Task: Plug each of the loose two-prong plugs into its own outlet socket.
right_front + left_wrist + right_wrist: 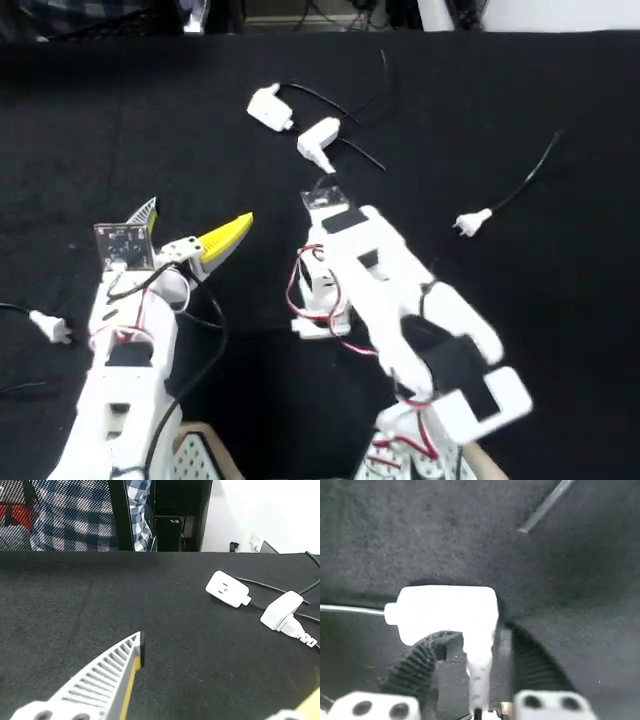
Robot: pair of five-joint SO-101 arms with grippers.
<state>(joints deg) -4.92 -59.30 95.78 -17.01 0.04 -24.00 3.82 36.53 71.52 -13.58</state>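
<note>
Black cloth table (560, 330). At 12 o'clock lie two white outlets. The far outlet (227, 588) has its face slots showing. The near outlet (320, 134) is just beside it toward 1 o'clock, with the released plug (479, 670) butted against its face; how deep the prongs sit cannot be told. Right gripper (480, 645): opening around that plug. Left gripper (190, 225), at 9 o'clock: fingers spread wide. East plug (472, 222) at 3 o'clock and west plug (48, 325) at 8 o'clock both lie well apart from the outlets.
</note>
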